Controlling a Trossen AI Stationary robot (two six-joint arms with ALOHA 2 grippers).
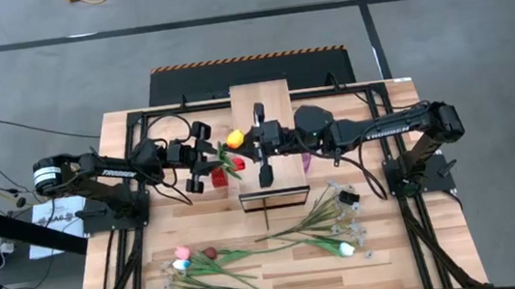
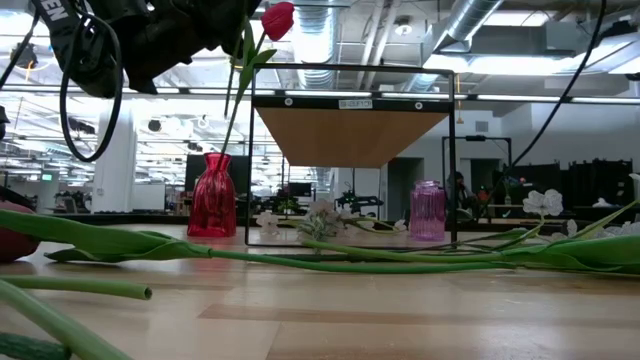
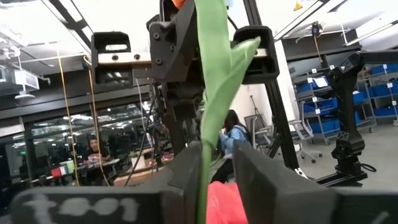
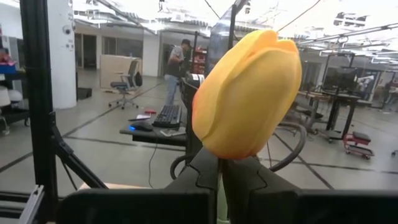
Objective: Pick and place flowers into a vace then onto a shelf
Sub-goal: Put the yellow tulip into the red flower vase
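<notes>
Right gripper [image 4: 219,177] pinching a yellow artificial tulip [image 4: 247,93]; left gripper [image 3: 214,168], fingers slightly spread around a green stem [image 3: 214,93] above the red glass vase [image 2: 212,197] at nine o'clock of the shelf [image 1: 265,144], risks dropping it outside.

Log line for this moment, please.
left gripper: around yellow tulip stem above red vase | right gripper: shut on yellow tulip

I see a red tulip [image 2: 278,20] standing upright in the red vase [image 2: 212,197], beside the shelf [image 1: 262,105]. A yellow tulip [image 4: 249,93] is held aloft; other flowers [image 1: 251,262] lie on the tabletop.
</notes>
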